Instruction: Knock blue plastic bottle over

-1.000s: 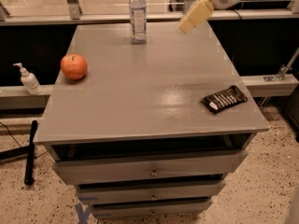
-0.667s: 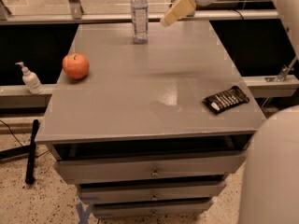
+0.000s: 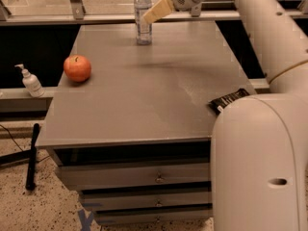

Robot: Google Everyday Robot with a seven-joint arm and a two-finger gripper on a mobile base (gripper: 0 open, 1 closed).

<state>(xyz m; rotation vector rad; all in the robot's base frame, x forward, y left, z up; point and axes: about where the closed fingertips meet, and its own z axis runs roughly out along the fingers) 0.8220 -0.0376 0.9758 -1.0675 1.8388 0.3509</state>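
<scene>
The blue plastic bottle (image 3: pixel 142 16) stands upright near the far edge of the grey table (image 3: pixel 144 90), clear with a white cap and pale label. My gripper (image 3: pixel 155 12) reaches in from the upper right. Its tan fingertips are near the bottle's right side, still high and in front of it, not touching it yet. The white arm fills the right side of the view.
A red apple (image 3: pixel 77 68) sits at the table's left side. A black packet (image 3: pixel 227 100) lies at the right edge, partly hidden by my arm. A small white pump bottle (image 3: pixel 30 81) stands on a ledge to the left. Drawers are below the tabletop.
My gripper has swung left across the far edge of the table, from well right of the bottle to near it. The bottle still stands upright.
</scene>
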